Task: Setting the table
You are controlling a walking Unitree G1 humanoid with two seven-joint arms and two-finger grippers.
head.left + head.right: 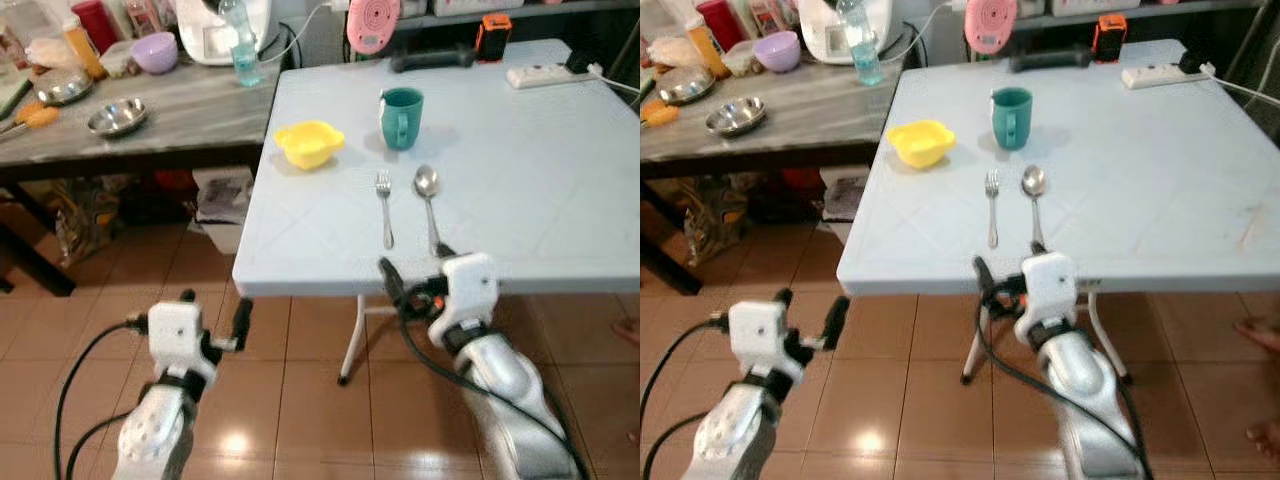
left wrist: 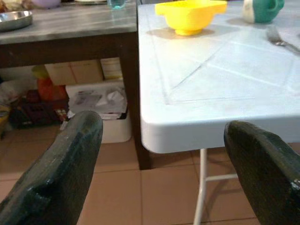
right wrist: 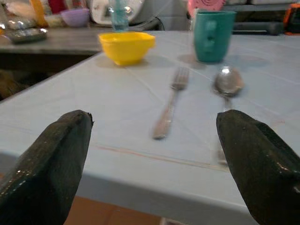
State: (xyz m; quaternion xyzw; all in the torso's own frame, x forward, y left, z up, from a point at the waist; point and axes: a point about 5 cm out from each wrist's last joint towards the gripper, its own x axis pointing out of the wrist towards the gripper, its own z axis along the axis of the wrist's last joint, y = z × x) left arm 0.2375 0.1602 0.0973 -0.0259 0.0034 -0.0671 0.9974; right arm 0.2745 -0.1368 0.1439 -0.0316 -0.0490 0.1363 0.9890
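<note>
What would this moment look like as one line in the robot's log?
table: bowl, mug, fork, spoon | right gripper: open, at near edge | left gripper: open, off near edge

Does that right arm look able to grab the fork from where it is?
Probably yes: the right gripper sits open at the table's near edge, the fork just ahead with nothing between.

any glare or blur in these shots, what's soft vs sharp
Left eye view: ceiling-light glare on the floor tiles, slightly soft overall. Right wrist view: spoon and fork are a little blurred, but the near black fingers are fairly sharp. Left wrist view: yellow bowl fairly crisp.
</note>
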